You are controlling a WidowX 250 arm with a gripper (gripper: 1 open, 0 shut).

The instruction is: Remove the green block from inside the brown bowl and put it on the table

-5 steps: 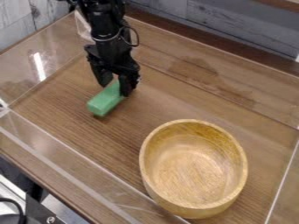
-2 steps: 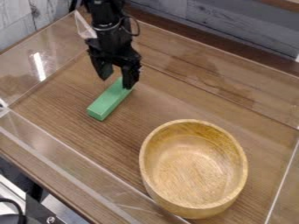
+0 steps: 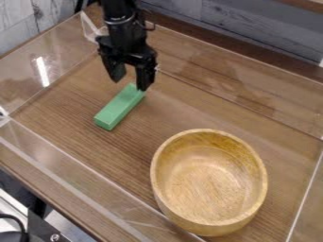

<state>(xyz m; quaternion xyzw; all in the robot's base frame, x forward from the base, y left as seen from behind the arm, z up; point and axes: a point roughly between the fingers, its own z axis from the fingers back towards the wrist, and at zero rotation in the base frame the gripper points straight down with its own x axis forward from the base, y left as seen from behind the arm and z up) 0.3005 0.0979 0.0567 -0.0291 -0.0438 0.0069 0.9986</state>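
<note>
Block (image 3: 120, 107): matt, smooth, looks like plastic. Bowl (image 3: 209, 182): light wood look, visible grain, smooth, slight sheen inside. Table (image 3: 71, 115): brown wood grain, smooth, semi-glossy, bright glare at left. Walls (image 3: 48, 166): clear, glossy plastic look. Arm (image 3: 116, 26): black, mostly matt; exact material too small to tell.

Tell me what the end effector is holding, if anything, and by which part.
Nothing is held: the end effector is open, and the block lies on the table, outside the bowl.
</note>
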